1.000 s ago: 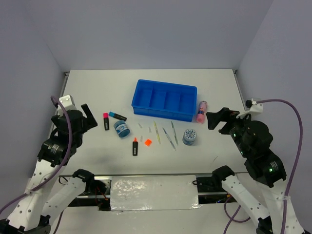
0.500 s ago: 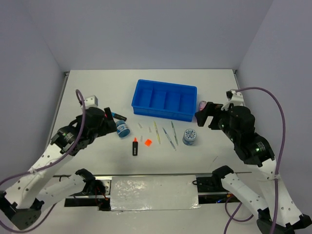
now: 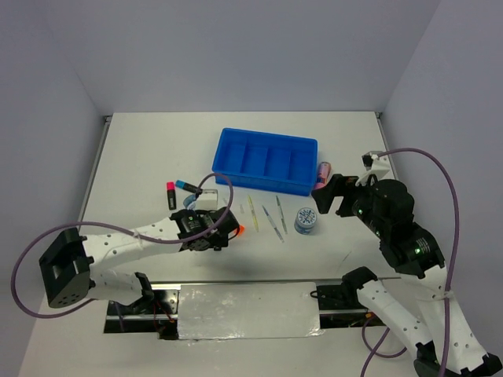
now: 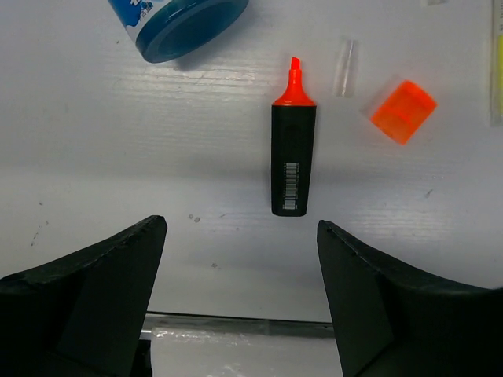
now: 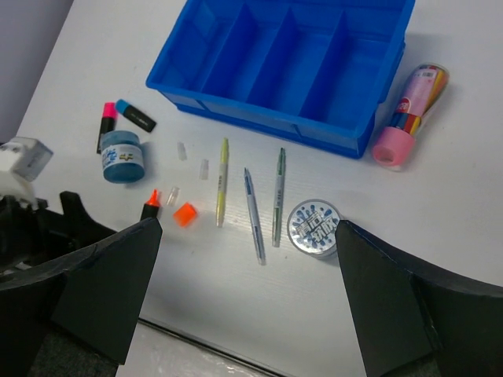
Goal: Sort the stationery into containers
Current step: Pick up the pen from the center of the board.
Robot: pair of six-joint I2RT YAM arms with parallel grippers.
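My left claw (image 4: 244, 302) hangs spread wide over the table (image 4: 118, 157), gripping nothing. The uncapped orange highlighter (image 4: 293, 157) lies at twelve o'clock from it, tip pointing away. A small orange cap (image 4: 403, 111) sits at two o'clock of the highlighter, and a blue roll (image 4: 177, 23) at eleven. My right claw (image 5: 247, 314) is wide too and empty. The blue tray (image 5: 291, 63) is at its twelve o'clock, with the pink tube (image 5: 409, 106) at one.

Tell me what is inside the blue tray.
Nothing shows inside the blue tray: all four compartments look bare in the top and right wrist views. Its near wall hides a thin strip of each compartment's floor.
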